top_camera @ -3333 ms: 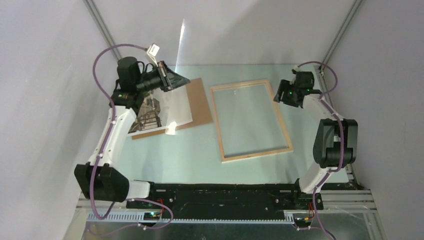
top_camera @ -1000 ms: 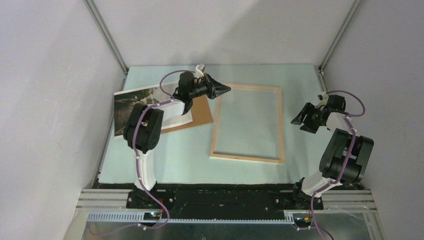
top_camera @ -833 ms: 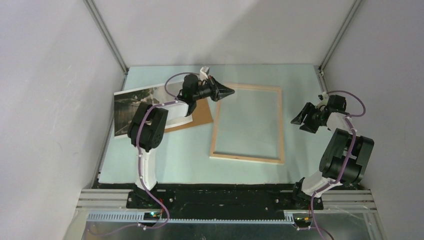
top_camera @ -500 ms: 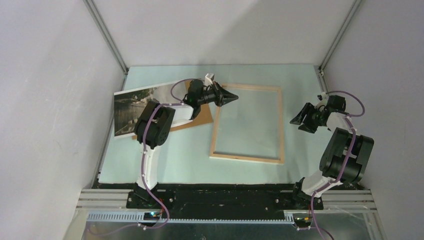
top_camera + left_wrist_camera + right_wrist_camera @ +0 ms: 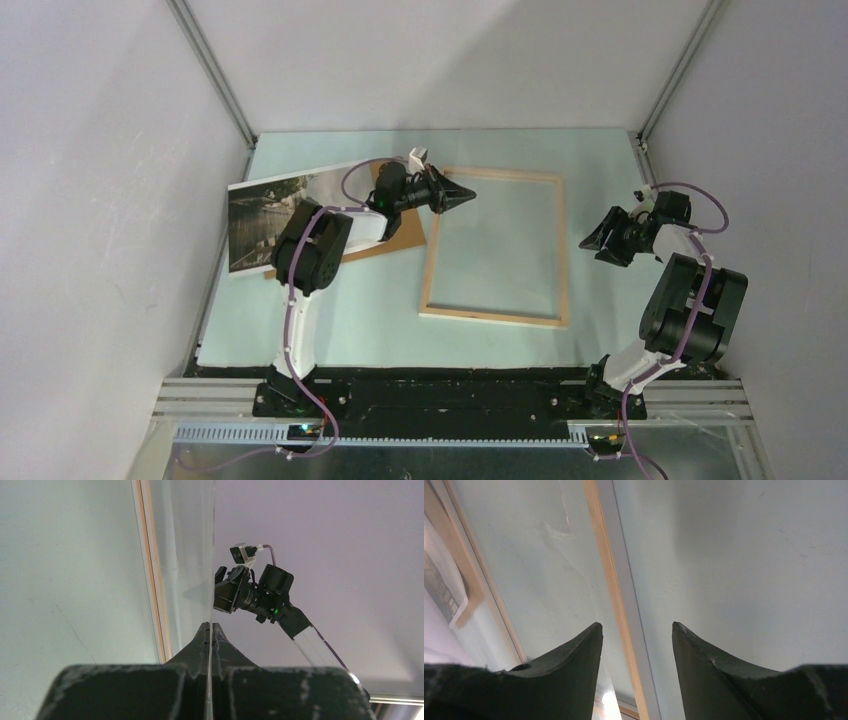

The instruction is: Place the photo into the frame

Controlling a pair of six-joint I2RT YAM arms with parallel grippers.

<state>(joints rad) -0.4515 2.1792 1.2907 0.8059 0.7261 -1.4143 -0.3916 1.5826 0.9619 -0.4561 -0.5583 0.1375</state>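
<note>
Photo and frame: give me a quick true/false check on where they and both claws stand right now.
1. The photo already lies inside the frame. False: it lies to the left of the frame, partly on the brown backing board.
2. The left claw is shut. True.
3. The left claw sits by the frame's far left corner. True.
4. The right claw is clamped on the frame's right rail. False: its jaws stand apart with nothing between them, and the top view shows it just off the frame's right side.
5. The backing board is fitted in the frame. False: it lies outside, under the photo and the left arm.
</note>
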